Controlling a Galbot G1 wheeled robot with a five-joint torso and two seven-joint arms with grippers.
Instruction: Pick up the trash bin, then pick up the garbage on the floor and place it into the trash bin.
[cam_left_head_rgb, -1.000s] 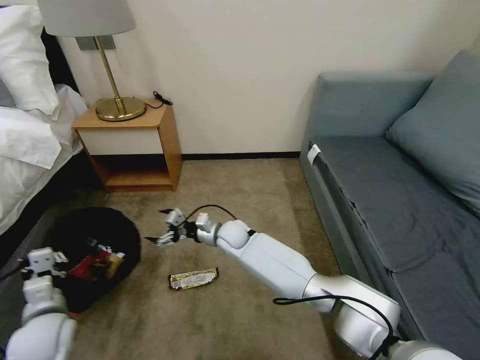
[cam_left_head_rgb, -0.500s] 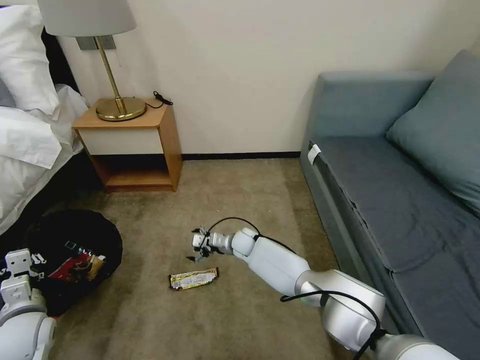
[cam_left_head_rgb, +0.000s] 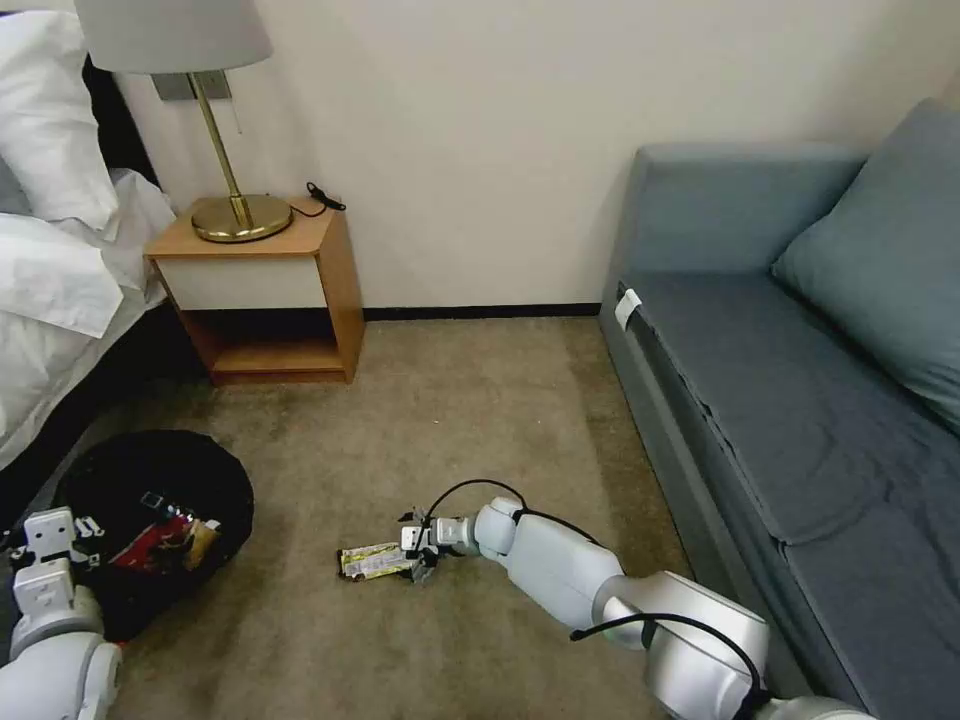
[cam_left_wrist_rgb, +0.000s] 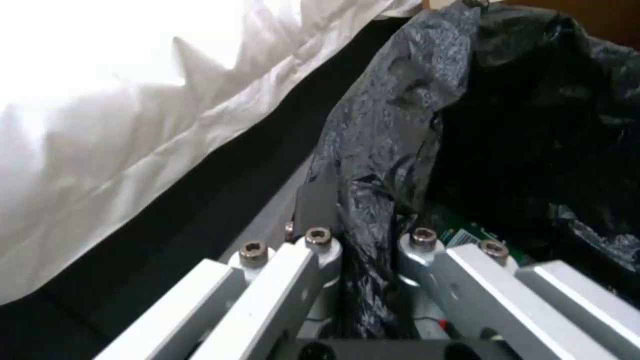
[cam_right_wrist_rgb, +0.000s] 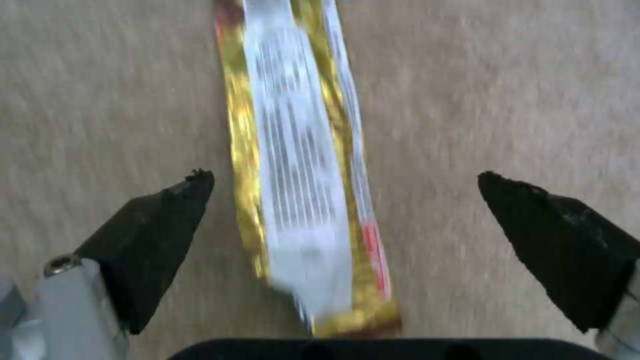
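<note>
Right gripper spread wide, straddling near end of wrapper flat on carpet, right of bin. Wrapper light, thin, probably slippery; pinch across narrow width. Left gripper clamps bin's bag rim.

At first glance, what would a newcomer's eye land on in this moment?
The right gripper, low on the carpet with its fingers spread open either side of the yellow-silver snack wrapper. Next, near the bed, the trash bin with its black bag, litter already inside, its rim pinched by the left gripper.
</note>
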